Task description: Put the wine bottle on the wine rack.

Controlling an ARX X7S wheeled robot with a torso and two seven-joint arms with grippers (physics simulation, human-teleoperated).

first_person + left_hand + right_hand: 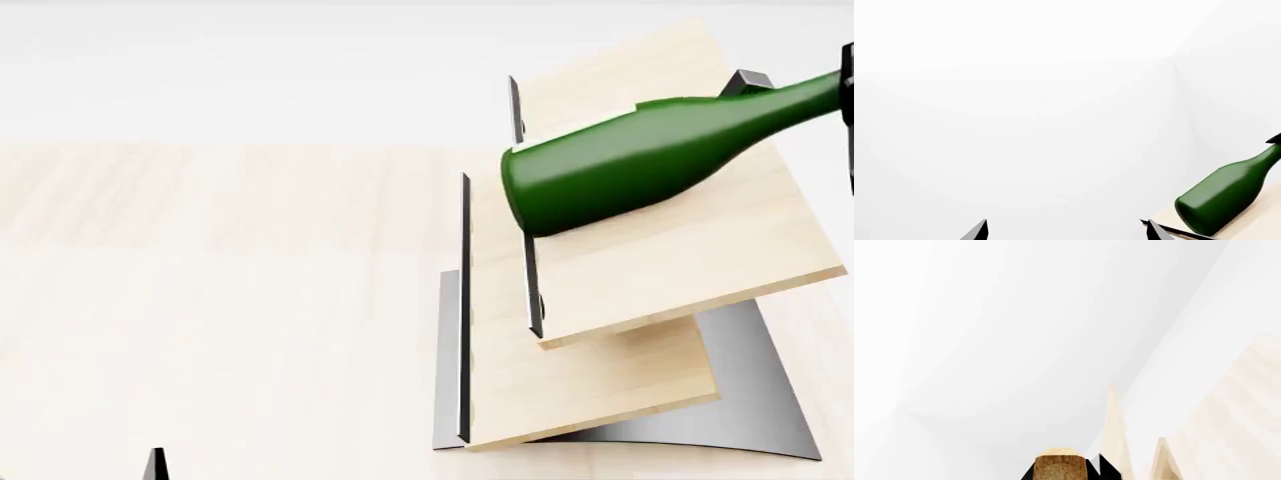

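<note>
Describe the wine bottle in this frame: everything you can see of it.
The wine bottle is smooth dark green glass, lying tilted over the wine rack's upper wooden slab, base toward the dark edge strip, neck rising to the right. The right claw holds the neck; the tan cork shows in the right wrist view. A sliver of white label shows along the upper edge.

Bright, even, sharp rendering; white walls wash out, the wine bottle (641, 160) carries a soft highlight, shadows faint.

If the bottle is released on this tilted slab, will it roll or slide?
The bottle is round and smooth-looking, so it may roll. The rack's slab slopes, so sliding toward the dark edge strip seems likely.
</note>
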